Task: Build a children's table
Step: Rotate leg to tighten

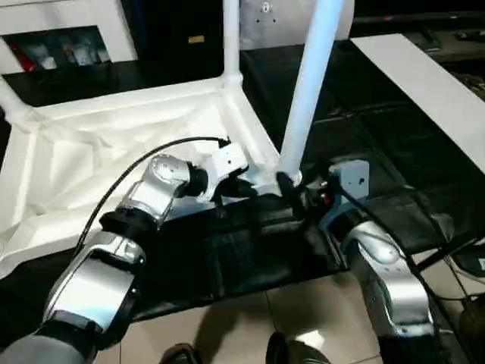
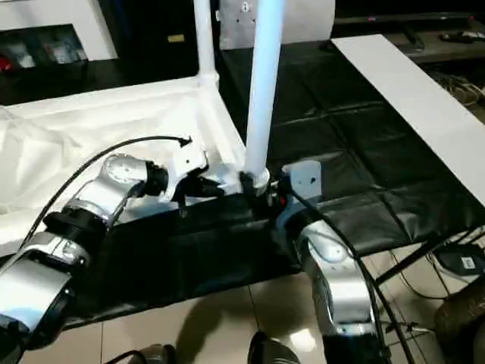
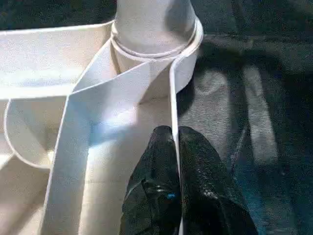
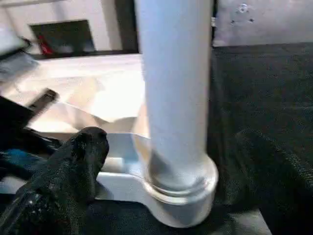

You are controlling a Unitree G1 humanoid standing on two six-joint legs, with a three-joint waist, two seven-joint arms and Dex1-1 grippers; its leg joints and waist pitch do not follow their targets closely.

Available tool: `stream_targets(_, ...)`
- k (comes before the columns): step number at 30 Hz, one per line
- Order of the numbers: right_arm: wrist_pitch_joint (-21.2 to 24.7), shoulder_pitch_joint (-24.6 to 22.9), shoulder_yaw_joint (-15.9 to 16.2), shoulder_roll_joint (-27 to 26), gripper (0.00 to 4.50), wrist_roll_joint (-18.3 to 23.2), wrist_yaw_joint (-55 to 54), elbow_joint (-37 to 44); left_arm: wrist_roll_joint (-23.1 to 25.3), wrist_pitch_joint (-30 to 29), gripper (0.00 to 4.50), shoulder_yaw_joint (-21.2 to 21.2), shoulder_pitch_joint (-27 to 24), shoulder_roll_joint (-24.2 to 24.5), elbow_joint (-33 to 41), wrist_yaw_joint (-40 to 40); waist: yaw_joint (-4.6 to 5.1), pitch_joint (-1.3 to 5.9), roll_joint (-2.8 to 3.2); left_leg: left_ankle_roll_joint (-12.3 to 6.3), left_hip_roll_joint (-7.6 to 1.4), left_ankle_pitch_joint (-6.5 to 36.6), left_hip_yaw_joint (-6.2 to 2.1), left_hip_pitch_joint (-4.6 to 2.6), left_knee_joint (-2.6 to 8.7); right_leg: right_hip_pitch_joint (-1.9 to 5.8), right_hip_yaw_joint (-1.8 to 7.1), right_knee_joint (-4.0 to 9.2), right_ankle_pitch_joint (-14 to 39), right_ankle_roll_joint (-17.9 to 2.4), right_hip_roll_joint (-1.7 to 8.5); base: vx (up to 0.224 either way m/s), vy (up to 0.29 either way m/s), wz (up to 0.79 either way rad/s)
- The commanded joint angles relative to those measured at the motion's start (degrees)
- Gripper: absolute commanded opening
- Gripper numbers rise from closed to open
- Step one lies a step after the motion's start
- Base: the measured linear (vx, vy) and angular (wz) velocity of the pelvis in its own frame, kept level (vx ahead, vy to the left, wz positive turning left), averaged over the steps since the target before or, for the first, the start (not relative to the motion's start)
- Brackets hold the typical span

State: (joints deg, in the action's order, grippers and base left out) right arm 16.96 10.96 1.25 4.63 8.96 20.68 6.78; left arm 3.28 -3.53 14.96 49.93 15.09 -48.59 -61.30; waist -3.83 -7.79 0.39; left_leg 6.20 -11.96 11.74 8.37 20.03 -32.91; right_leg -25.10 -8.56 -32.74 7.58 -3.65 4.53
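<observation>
Left end effector (image 3: pixel 173 147): clenched on the thin side wall of the top (image 1: pixel 114 152), one finger on each face of the wall, close to the near corner socket (image 4: pixel 183 193). Judged purpose: to pin the top so that it does not slide or tip while a leg is worked into that socket.

Right end effector (image 1: pixel 299 189): released, fingers spread wide on either side of the base of the near leg (image 1: pixel 311 83) and clear of it. One finger (image 4: pixel 73 161) stands just beside the socket; the other lies on the far side of the leg. The leg stands without its support, which suggests it is already seated.

Top: lies upside down on the black mat (image 1: pixel 379 152), ribbed underside facing up, which puts the sockets uppermost so that legs enter from above.

Near leg: upright in the near corner socket, its base ringed by the socket collar. Whether it is fully home cannot be determined.

Far leg (image 1: pixel 231 38): upright in the next corner socket along the same edge.

A further leg (image 1: pixel 11 102) rises obliquely at the far left corner; its seating is not clear.

Judged stage: at least two legs fitted; the rest remains to be checked
</observation>
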Motion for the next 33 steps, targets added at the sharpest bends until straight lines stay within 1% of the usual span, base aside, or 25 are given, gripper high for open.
stream_targets(1, 1.3, -0.5, 0.2, 0.4, 4.5, 0.4, 0.6, 1.5, -5.2, -0.7, 0.55, -3.1, -0.9, -1.4, 4.1, -0.4, -0.36, 6.75, -0.38, -7.39, -0.61, -2.6, 0.53, 0.65, 2.57, 6.13, 4.13, 2.4, 7.5, -9.6, 4.09, 0.0, 0.0, 0.0)
stream_targets(2, 1.9, -0.5, 0.5, 0.6, 4.5, 0.6, 1.3, 2.3, -6.1, -2.7, 0.55, -3.8, -2.2, -1.4, 6.2, 0.3, -0.49, 6.86, -0.2, -7.34, -0.49, -2.5, 0.63, 0.77, 2.41, 6.21, 4.14, 2.44, 7.7, -10.1, 4.24, 0.0, 0.0, 0.0)
stream_targets(3, 2.6, -0.5, 1.1, 1.2, 4.5, 0.8, 2.4, 3.3, -7.2, -5.6, 0.58, -4.5, -4.4, -1.0, 10.0, 1.4, -0.69, 7.1, 0.47, -6.99, -0.79, -2.3, 0.54, 0.58, 2.38, 6.17, 4.15, 2.15, 7.5, -10.7, 4.41, 0.0, 0.0, 0.0)
stream_targets(4, 3.2, -0.4, 1.3, 1.3, 4.5, 1.4, 2.9, 3.9, -7.4, -7.1, 0.65, -4.9, -6.0, -0.4, 12.6, 2.3, -0.6, 6.97, 0.18, -7.07, -1.08, -2.2, 0.48, 0.72, 2.42, 6.15, 4.17, 2.2, 7.3, -11.0, 4.36, 0.0, 0.0, 0.0)
stream_targets(6, 4.5, -0.3, 1.5, 1.6, 4.5, 2.8, 3.5, 5.2, -7.4, -10.9, 0.9, -5.9, -9.0, 0.8, 17.9, 3.8, -0.41, 6.81, 0.13, -6.85, -0.94, -0.3, 0.6, 0.76, 2.37, 6.07, 4.04, 2.48, 9.8, -9.9, 4.15, 0.0, 0.0, 0.0)
stream_targets(8, 5.2, -0.1, 1.7, 1.9, 4.5, 2.9, 3.2, 5.7, -7.3, -14.1, 1.03, -6.8, -11.2, 2.1, 22.2, 4.6, -0.35, 6.73, 0.3, -5.74, -0.72, 1.7, 0.66, 0.78, 2.41, 6.13, 3.89, 3.16, 15.0, -7.5, 4.15, 0.0, 0.0, 0.0)
stream_targets(9, 5.6, 0.0, 1.8, 2.0, 4.5, 3.4, 3.4, 6.0, -7.7, -16.1, 1.1, -7.8, -12.5, 2.6, 24.7, 5.3, -0.24, 6.53, 0.22, -5.04, -0.57, 2.9, 0.75, 0.6, 2.41, 5.75, 3.75, 3.84, 18.6, -5.6, 3.93, 0.0, 0.0, 0.0)
stream_targets(10, 5.9, 0.1, 1.9, 2.1, 4.5, 3.6, 3.6, 6.2, -8.0, -18.3, 1.1, -9.0, -13.8, 3.1, 27.4, 6.3, -0.2, 6.55, 0.29, -4.61, -0.57, 3.3, 0.73, 0.55, 2.43, 5.8, 3.69, 3.83, 19.8, -5.1, 3.93, 0.0, 0.0, 0.0)
stream_targets(11, 6.1, 0.1, 1.9, 2.2, 4.5, 3.7, 3.6, 6.4, -8.0, -21.0, 1.22, -11.4, -16.4, 3.8, 32.1, 8.9, -0.03, 6.38, -0.13, -4.24, -0.55, 4.1, 0.78, 0.58, 2.5, 5.58, 3.57, 4.31, 22.1, -4.1, 3.8, 0.0, 0.0, 0.0)
stream_targets(13, 7.2, -0.1, 2.3, 2.2, 4.5, 3.8, 3.4, 6.9, -7.6, -22.7, 1.36, -14.3, -19.7, 3.6, 37.7, 12.9, 0.29, 6.29, 0.29, -3.67, -0.53, 5.8, 0.7, 0.38, 2.4, 5.2, 3.23, 4.81, 25.6, -2.5, 3.67, 0.0, 0.0, 0.0)
stream_targets(14, 8.7, -0.4, 2.6, 2.0, 4.5, 3.9, 3.2, 7.5, -7.9, -22.5, 1.5, -15.6, -22.0, 2.9, 41.5, 15.2, 0.46, 6.38, -0.45, -3.61, -0.5, 6.1, 0.7, 0.42, 2.38, 5.26, 3.13, 4.89, 26.4, -1.8, 3.51, 0.0, 0.0, 0.0)
stream_targets(15, 10.1, -0.8, 3.1, 1.9, 4.5, 4.0, 3.0, 8.3, -8.1, -22.9, 1.5, -17.3, -24.5, 1.4, 45.0, 18.5, 0.45, 6.27, -0.58, -3.78, -0.3, 6.2, 0.76, 0.54, 2.33, 5.2, 3.06, 5.08, 27.2, -1.2, 3.44, 0.0, 0.0, 0.0)
stream_targets(16, 10.7, -1.0, 3.3, 1.8, 4.5, 4.0, 2.9, 8.6, -8.1, -23.0, 1.56, -17.9, -25.2, 0.7, 46.0, 19.6, 0.42, 6.46, -0.24, -3.49, -0.41, 6.1, 0.66, 0.51, 2.28, 5.31, 3.04, 4.77, 27.1, -1.2, 3.6, 0.0, 0.0, 0.0)
stream_targets(18, 13.7, -2.3, 5.1, 1.8, 4.5, 4.3, 2.7, 10.9, -9.3, -26.0, 1.56, -21.5, -30.4, -3.7, 53.6, 26.3, 0.65, 6.28, -0.11, -3.82, -0.41, 7.7, 0.67, 0.55, 2.22, 4.95, 2.47, 5.87, 29.2, 0.5, 3.3, 0.0, 0.0, 0.0)
stream_targets(19, 13.9, -2.4, 5.2, 1.8, 4.5, 4.3, 2.7, 11.1, -9.4, -26.2, 1.56, -21.7, -30.7, -3.9, 54.0, 26.5, 0.78, 6.35, -0.47, -3.94, -0.12, 9.1, 0.77, 0.28, 2.11, 4.58, 2.23, 6.3, 31.1, 1.9, 3.04, 0.0, 0.0, 0.0)
stream_targets(21, 15.9, -4.1, 6.1, 1.6, 4.5, 4.6, 1.5, 13.0, -10.0, -30.1, 1.56, -22.3, -37.2, -7.3, 62.9, 30.0, 0.91, 6.25, -0.36, -3.67, -0.23, 10.3, 0.51, 0.58, 2.29, 4.79, 1.83, 6.64, 32.1, 3.6, 2.99, 0.0, 0.0, 0.0)
stream_targets(22, 15.8, -5.0, 6.5, 1.6, 4.5, 4.4, 1.3, 13.5, -9.6, -30.5, 1.56, -22.3, -39.4, -8.8, 65.4, 31.6, 1.01, 6.39, -0.39, -3.64, -0.35, 10.6, 0.55, 0.38, 2.25, 4.66, 1.79, 6.81, 32.0, 3.9, 2.94, 0.0, 0.0, 0.0)
stream_targets(24, 15.0, -6.0, 6.9, 1.5, 4.5, 4.2, 1.3, 14.0, -8.0, -30.0, 1.56, -20.3, -43.2, -10.4, 69.3, 33.9, 1.47, 6.04, -0.34, -4.02, -0.59, 14.0, 0.33, -0.19, 2.43, 4.37, 1.07, 7.92, 33.6, 4.8, 2.69, 0.0, 0.0, 0.0)
stream_targets(27, 14.3, -6.3, 6.9, 1.7, 4.5, 4.0, 1.7, 14.2, -6.2, -29.4, 1.56, -17.5, -46.6, -11.4, 72.8, 36.8, 2.05, 6.06, -0.31, -4.18, -1.2, 16.7, -0.33, 0.02, 2.98, 5.05, 0.76, 7.91, 32.3, 5.2, 2.79, 0.0, 0.0, 0.0)
stream_targets(28, 14.3, -6.0, 6.9, 1.8, 4.5, 3.9, 1.7, 14.0, -5.8, -29.2, 1.56, -17.1, -47.1, -11.6, 73.0, 37.2, 2.33, 6.01, -0.14, -3.99, -1.29, 18.4, -0.3, -0.47, 2.95, 4.94, 0.54, 8.24, 32.7, 5.1, 2.85, 0.0, 0.0, 0.0)
stream_targets(29, 15.3, -5.7, 6.8, 1.8, 4.5, 4.0, 1.2, 13.9, -6.1, -29.3, 1.56, -17.2, -47.7, -12.2, 73.4, 38.0, 1.88, 5.89, 0.58, -4.84, -1.75, 20.9, -2.84, 2.38, 4.5, 7.71, -0.85, 6.19, 31.0, 3.7, 4.1, 0.0, 0.0, 0.0)
stream_targets(30, 15.9, -5.5, 7.1, 2.4, 4.5, 3.9, 1.3, 14.0, -6.9, -29.7, 1.56, -17.6, -48.0, -13.0, 74.0, 38.8, 2.38, 5.76, 0.15, -5.06, -2.04, 22.1, -3.62, 2.74, 4.63, 7.66, -0.49, 5.51, 29.7, 3.6, 4.36, 0.0, 0.0, 0.0)
stream_targets(31, 15.9, -5.5, 7.1, 2.4, 4.5, 3.9, 1.3, 14.0, -7.0, -29.7, 1.56, -17.6, -48.0, -13.1, 74.0, 38.9, 2.38, 5.39, 0.31, -3.88, -1.21, 28.0, -4.85, 3.73, 5.34, 8.89, -0.8, 4.07, 33.4, 3.0, 4.96, -0.005, -0.008, 0.37)
stream_targets(32, 15.4, -5.4, 7.5, 3.1, 4.5, 3.6, 1.8, 14.0, -7.3, -30.1, 1.56, -17.9, -47.9, -13.5, 74.3, 39.6, 2.66, 5.19, -0.2, -2.17, -0.46, 32.7, -5.18, 3.26, 5.08, 9.03, -0.78, 3.85, 39.9, 3.3, 5.41, 0.005, -0.034, 0.53)
stream_targets(33, 15.1, -5.4, 7.7, 3.3, 4.5, 3.5, 2.0, 13.7, -6.9, -30.5, 1.56, -17.8, -47.5, -13.6, 74.2, 40.0, 2.43, 4.91, -0.18, -1.25, 0.19, 33.7, -5.16, 2.78, 4.62, 8.69, -1.03, 4.62, 45.0, 3.6, 5.65, 0.005, -0.034, 0.53)
